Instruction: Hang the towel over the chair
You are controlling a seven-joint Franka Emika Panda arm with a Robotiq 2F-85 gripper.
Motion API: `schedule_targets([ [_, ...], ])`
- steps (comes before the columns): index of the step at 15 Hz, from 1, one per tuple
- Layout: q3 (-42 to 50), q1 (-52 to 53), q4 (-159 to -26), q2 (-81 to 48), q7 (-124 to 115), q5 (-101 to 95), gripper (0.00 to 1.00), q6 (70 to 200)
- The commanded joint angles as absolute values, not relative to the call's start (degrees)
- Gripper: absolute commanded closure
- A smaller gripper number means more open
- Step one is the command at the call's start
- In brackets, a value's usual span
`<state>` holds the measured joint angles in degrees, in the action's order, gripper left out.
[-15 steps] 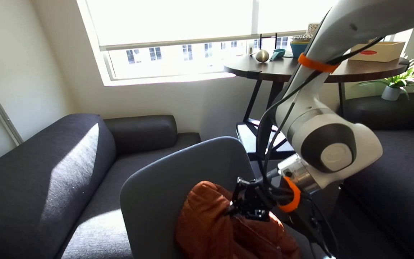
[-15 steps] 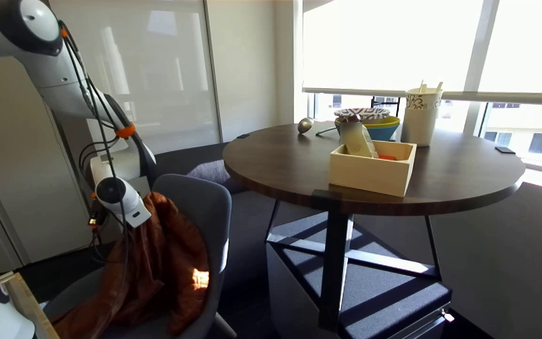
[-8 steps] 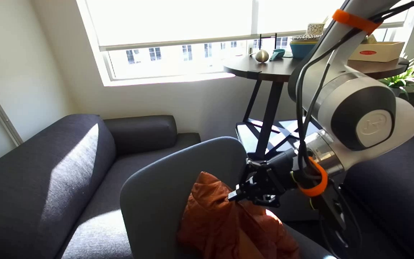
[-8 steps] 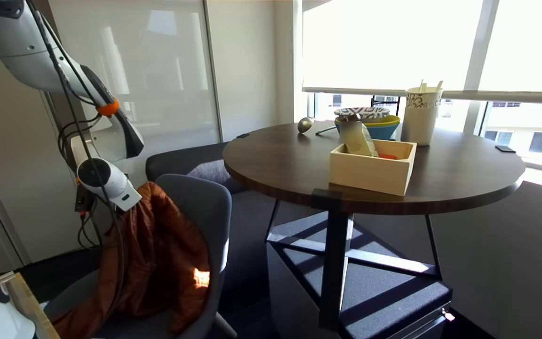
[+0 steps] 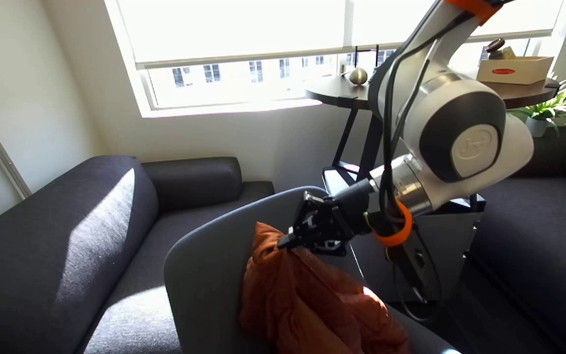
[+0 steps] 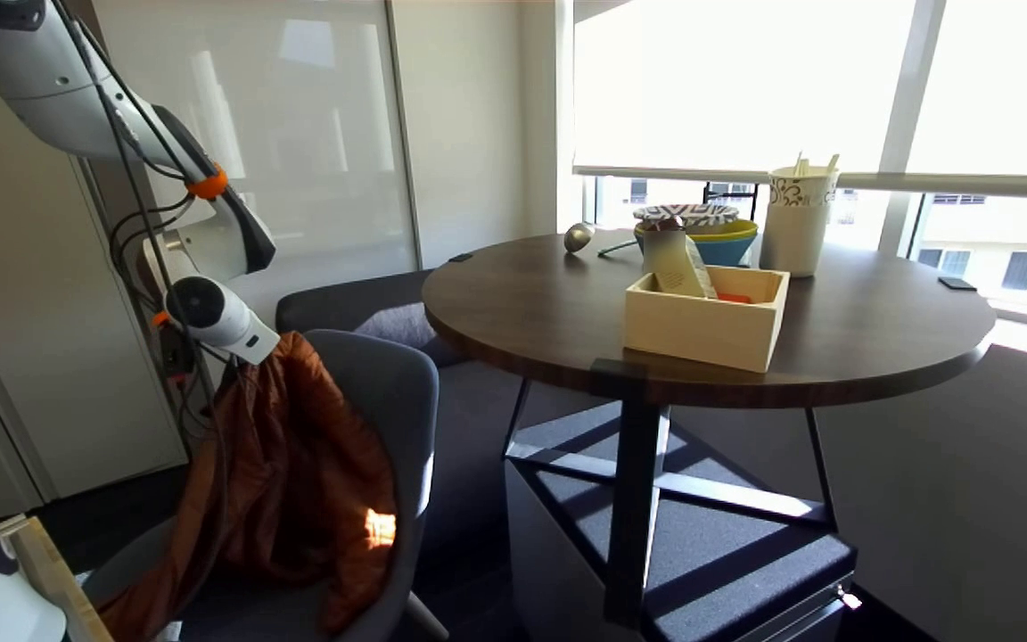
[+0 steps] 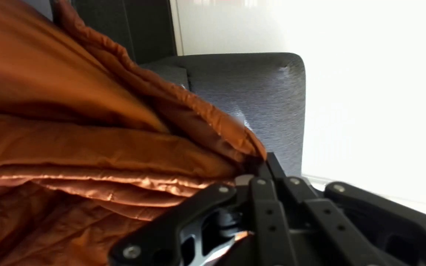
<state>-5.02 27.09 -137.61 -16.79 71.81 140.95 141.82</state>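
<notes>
Dark grey sofa (image 5: 116, 236) along the left in an exterior view, streaked with sun; potted plant (image 5: 537, 127) far right. Grey-blue chair (image 5: 204, 280) near, on the sofa's right. Round brown surface (image 6: 513, 303) to the right of the chair in both exterior views, a dark fabric-topped box (image 6: 750, 571) beneath it. The arm (image 5: 465, 132) cuts across the surface in an exterior view and masks part of what stands there.

Containers, all on the surface: wooden box (image 6: 696, 328) at the near edge, holding a dark-capped bottle (image 6: 663, 254) and a low red item (image 6: 734, 298); yellow bowl (image 6: 727, 231) nested in a blue bowl (image 6: 727, 252), a patterned round piece (image 6: 686, 213) over them; to the right, a scroll-printed white canister (image 6: 797, 227) with thin sticks (image 6: 801, 166) poking out. Metallic rounded piece (image 6: 578, 237) at the left.

The towel (image 6: 308, 481) is rust-orange, soft, heavily wrinkled, drawn to a peak at the tool (image 7: 266, 163) and fanning down in folds before the chair's backrest, lower part bunched on the seat — one end trailing left, right side sunlit in an exterior view. In the wrist view the tool's jaws are pressed together, pinching the towel's gathered edge. Whether the held peak touches the backrest I can't make out — the angle is poor.
</notes>
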Motion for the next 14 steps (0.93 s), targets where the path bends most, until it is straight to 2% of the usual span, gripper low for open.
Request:
schedule_targets([
  [1,-7.14,26.39,-131.43,-11.73,73.03,134.61,0.99,148.99],
  [7,-9.22,24.50,-120.85,-3.98,75.82,130.10,0.99,157.16],
  [11,-8.06,26.77,-111.77,-1.25,79.29,128.33,0.99,161.77],
  [14,-7.79,26.53,-113.40,-0.93,79.51,128.36,0.97,159.96],
])
